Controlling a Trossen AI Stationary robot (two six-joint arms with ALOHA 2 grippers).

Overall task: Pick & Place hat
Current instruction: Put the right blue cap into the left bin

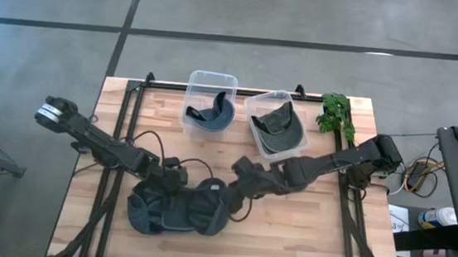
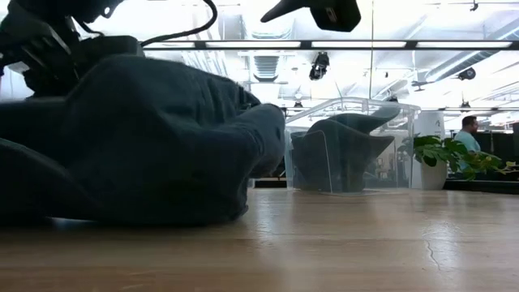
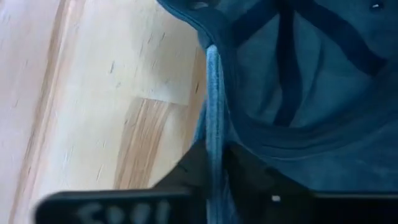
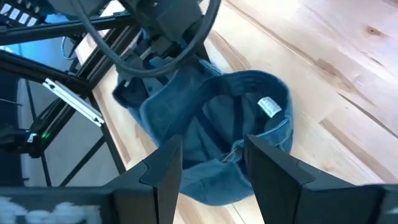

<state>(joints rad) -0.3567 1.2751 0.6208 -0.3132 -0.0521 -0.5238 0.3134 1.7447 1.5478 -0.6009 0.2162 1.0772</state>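
A dark blue hat [image 1: 179, 209] lies on the table's near middle, its opening turned up, with a white label [image 4: 269, 106] inside. My left gripper [image 1: 171, 178] sits at the hat's far edge, shut on it. My right gripper [image 1: 241, 179] is open. It hangs above the hat's right end [image 4: 261, 130], with its fingers both over the hat in the right wrist view, touching nothing. In the low view the hat [image 2: 146, 138] fills the left and the right gripper [image 2: 316, 10] is high above it. My left gripper [image 3: 213, 155] pinches the hat's rim edge [image 3: 212, 93] between its two fingers; the thin blue edge runs straight out from between them. It comes from the table's left and far side, slanting down. The hat rests on the table.
Two clear bins stand at the far edge, one holding a dark blue hat [image 1: 211, 114], the other a grey-green hat [image 1: 277, 129]. A potted plant [image 1: 336, 113] stands at the far right corner. Bare wood lies near and right of the hat. A person [image 2: 469, 134] sits in the room behind.
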